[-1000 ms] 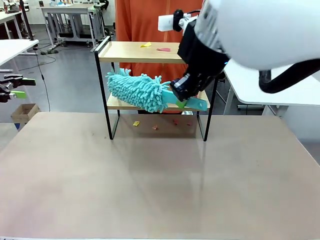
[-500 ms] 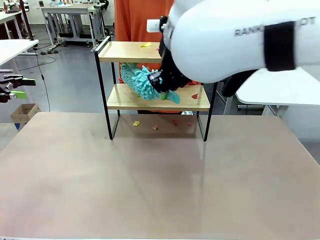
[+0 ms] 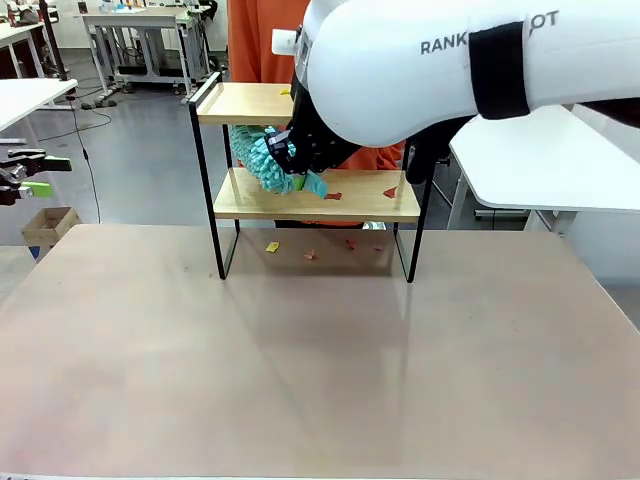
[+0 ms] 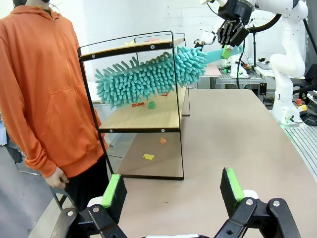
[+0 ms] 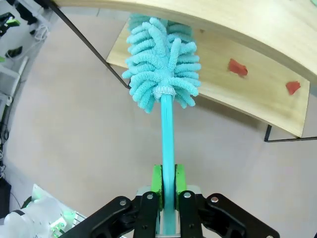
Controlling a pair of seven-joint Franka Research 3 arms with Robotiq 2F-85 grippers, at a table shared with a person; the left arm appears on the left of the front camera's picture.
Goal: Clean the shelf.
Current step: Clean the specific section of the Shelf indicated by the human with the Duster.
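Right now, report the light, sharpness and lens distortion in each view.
Front view: even light, sharp, but the close right arm looms and hides part of the shelf; the table shows a faint sheen. Left wrist view: crisp, the left claw open at the bottom edge. Right wrist view: wide-angle bends the shelf boards; the duster in the right claw is sharp.

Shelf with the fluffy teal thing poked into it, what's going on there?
The right gripper is shut on the handle of a teal duster, whose head is between the two boards of the shelf. Red scraps lie on the lower board, and other scraps on the table beneath. The left gripper hangs open and empty off to the side. A person in an orange hoodie stands by the shelf.
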